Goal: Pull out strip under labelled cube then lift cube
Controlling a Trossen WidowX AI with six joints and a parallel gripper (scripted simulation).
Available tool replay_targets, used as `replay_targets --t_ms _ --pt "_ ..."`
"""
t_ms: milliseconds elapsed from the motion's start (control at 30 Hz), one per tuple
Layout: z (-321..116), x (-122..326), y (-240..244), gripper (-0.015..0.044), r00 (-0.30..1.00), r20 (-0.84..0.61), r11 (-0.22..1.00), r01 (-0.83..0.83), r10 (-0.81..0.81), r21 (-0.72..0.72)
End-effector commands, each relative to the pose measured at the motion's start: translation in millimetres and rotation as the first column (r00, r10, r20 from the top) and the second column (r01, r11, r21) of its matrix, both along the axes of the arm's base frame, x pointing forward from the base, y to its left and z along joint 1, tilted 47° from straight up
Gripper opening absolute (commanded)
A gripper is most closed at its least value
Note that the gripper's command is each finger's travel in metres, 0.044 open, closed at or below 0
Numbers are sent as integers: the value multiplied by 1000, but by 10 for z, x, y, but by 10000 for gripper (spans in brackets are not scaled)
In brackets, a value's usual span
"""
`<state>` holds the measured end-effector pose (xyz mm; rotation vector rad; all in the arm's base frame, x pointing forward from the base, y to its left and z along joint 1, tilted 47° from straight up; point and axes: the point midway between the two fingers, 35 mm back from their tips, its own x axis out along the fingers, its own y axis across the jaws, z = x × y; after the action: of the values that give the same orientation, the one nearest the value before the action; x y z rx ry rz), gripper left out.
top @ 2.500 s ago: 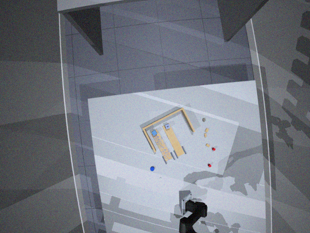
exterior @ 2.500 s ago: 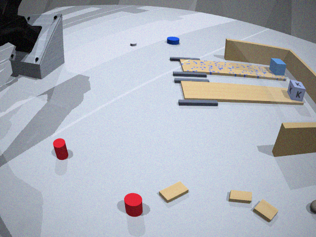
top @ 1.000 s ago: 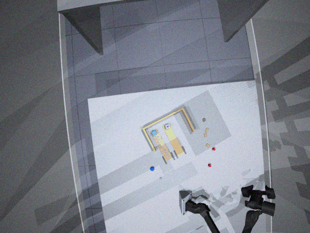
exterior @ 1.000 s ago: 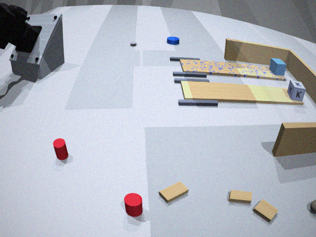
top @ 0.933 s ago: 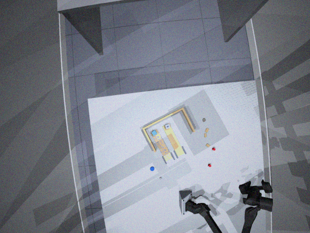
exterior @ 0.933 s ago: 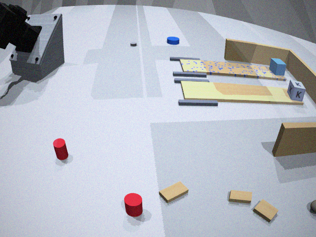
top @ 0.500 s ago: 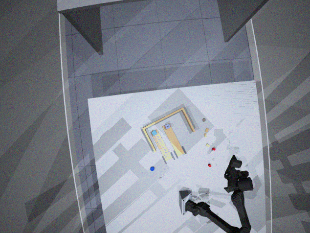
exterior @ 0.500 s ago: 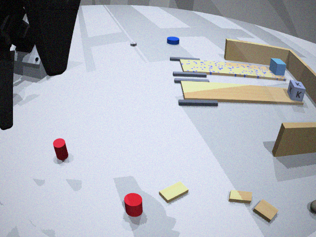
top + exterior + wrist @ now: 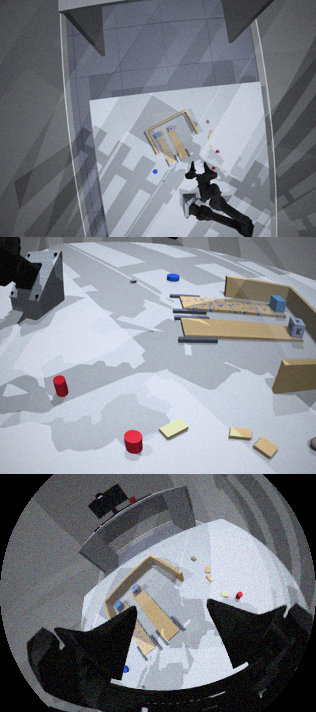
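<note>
The labelled cube [image 9: 170, 128] [image 9: 296, 327] [image 9: 136, 589] is grey with a K. It stands on the far end of the plain tan strip [image 9: 177, 145] [image 9: 235, 330] [image 9: 157, 613]. Beside it, a blue cube [image 9: 157, 134] [image 9: 277, 303] [image 9: 120, 606] rests on a blue-speckled strip [image 9: 165, 150] [image 9: 229, 305]. Both strips lie inside a three-sided wooden fence [image 9: 168, 119] [image 9: 255, 289]. My gripper [image 9: 199, 164] [image 9: 172, 606] is open and empty. It hangs above the table just outside the strips' near ends, a little to the side of the plain strip. It is out of the exterior view.
Short dark rails [image 9: 197, 339] flank the strips' near ends. Two red cylinders [image 9: 60, 385] [image 9: 133, 440] [image 9: 213, 168] stand near the gripper. A blue disc [image 9: 154, 171] [image 9: 173, 277], three flat tan tiles [image 9: 173, 428] [image 9: 240, 432] [image 9: 265, 446] and the grey arm mount [image 9: 40, 283] are also on the table.
</note>
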<state>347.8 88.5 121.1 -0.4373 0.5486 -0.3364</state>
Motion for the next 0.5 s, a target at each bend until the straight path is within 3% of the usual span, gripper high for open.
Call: replay_targets --t_ms 0,467 --pt "-459 -270 463 400 959 -189 944 -252 213 -214" --pt "-549 -338 550 400 940 -230 917 -307 251 -253"
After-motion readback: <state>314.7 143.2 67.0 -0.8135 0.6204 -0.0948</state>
